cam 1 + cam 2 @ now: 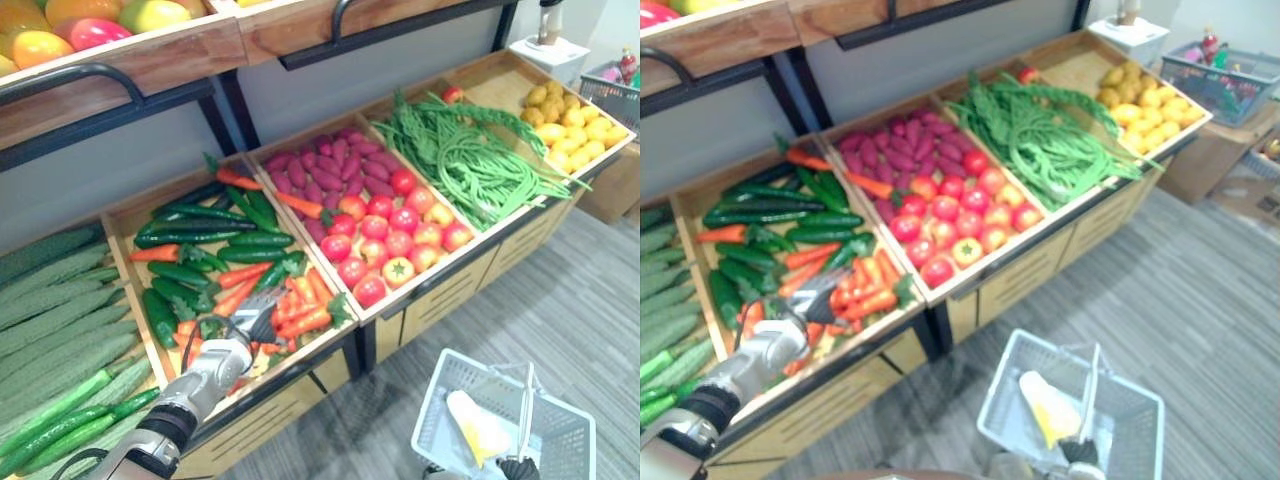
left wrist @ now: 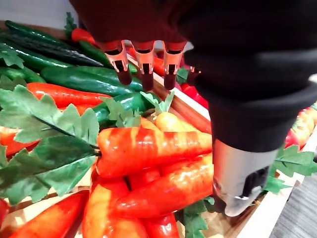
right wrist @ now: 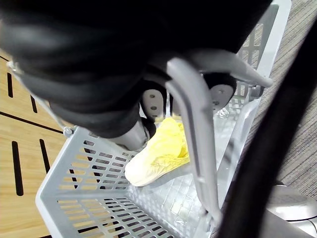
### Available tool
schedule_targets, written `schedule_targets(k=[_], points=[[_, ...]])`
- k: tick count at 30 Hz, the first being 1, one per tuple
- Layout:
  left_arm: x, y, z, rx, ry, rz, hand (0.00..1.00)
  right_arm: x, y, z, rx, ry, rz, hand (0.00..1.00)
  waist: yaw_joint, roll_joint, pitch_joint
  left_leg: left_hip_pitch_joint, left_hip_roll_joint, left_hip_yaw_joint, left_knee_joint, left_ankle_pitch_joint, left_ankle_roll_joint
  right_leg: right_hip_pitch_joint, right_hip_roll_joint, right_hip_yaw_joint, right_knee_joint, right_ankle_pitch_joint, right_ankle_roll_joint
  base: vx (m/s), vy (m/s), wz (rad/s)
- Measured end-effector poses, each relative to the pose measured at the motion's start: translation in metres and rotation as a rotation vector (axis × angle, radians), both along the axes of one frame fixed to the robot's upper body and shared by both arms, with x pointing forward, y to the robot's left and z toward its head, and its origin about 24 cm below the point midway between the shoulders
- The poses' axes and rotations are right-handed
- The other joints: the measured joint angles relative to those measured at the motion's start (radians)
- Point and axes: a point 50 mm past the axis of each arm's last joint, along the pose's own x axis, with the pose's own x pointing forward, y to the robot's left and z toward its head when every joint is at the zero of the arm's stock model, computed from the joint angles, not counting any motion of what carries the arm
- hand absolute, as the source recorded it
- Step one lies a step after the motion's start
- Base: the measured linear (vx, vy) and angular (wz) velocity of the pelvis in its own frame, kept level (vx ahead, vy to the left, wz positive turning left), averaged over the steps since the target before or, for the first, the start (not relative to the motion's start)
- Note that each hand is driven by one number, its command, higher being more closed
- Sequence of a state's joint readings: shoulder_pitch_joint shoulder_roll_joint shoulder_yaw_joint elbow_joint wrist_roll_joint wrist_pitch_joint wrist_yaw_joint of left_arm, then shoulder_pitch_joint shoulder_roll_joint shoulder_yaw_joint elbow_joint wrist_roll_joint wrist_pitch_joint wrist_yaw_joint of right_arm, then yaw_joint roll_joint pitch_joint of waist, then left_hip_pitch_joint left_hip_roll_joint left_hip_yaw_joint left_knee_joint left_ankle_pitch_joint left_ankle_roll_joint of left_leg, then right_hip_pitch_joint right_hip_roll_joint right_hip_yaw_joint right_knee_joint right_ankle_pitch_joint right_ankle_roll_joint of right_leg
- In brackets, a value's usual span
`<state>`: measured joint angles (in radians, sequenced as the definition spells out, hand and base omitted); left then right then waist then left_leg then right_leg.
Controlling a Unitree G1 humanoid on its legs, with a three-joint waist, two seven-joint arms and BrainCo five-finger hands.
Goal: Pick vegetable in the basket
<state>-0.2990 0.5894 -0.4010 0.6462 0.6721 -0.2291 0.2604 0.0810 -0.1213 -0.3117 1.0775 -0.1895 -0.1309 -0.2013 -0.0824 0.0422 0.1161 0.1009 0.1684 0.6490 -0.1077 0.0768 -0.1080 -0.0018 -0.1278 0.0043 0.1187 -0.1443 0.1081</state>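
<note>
Carrots (image 1: 300,305) lie heaped in the front half of a wooden bin, orange with green leaf tops, and dark cucumbers (image 1: 200,240) are stacked behind them in the same bin. A few carrots lie scattered among the cucumbers.

The left hand (image 1: 222,362) hovers just over the carrot heap near the bin's front rim (image 1: 300,365). Its fingers (image 2: 145,62) are straight and slightly spread, with the thumb apart from them. It holds nothing. In the left wrist view the thumb sits close above the rim, with leaf tops crowding round it.

A wooden divider (image 1: 290,235) separates this bin from the next one, which holds tomatoes (image 1: 385,240) in front and purple tubers (image 1: 330,165) behind. On the other side, ridged green gourds (image 1: 50,310) fill the neighbouring bin. Further right are long green beans (image 1: 470,165), then small yellow produce (image 1: 570,115).

The grey plastic basket (image 1: 432,400) is low in front of the stand, well apart from the carrot bin. One pale yellow leafy vegetable (image 3: 158,156) lies on its bottom, and most of the bottom around it is bare. The right hand (image 3: 148,99) has its fingers curled round the basket's handle (image 3: 190,129).

Grey carpet floor (image 1: 580,320) lies open between the stand front and the basket, and off to the right.
</note>
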Motion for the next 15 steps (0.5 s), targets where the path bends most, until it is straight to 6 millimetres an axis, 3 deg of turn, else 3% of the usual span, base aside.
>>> schedule_targets(k=[12, 15], points=[[0.000, 0.024, -0.017, 0.016, 0.079, 0.168, 0.00, 0.013, 0.000, 0.003, -0.002, -0.036, 0.002, 1.00, -0.021, 0.004, 0.027, -0.026, -0.001, 0.028, 0.005, 0.000, 0.000, -0.042, 0.003, 0.029, -0.010, 0.021, 0.004, 0.00, -0.002, -0.07], [0.005, 0.027, -0.012, 0.018, 0.060, 0.192, 0.00, 0.018, 0.000, 0.005, -0.007, -0.048, 0.002, 1.00, -0.022, 0.006, 0.044, -0.030, 0.002, 0.040, 0.006, 0.001, 0.000, -0.052, 0.007, 0.044, -0.013, 0.033, 0.005, -0.01, -0.010, -0.16]])
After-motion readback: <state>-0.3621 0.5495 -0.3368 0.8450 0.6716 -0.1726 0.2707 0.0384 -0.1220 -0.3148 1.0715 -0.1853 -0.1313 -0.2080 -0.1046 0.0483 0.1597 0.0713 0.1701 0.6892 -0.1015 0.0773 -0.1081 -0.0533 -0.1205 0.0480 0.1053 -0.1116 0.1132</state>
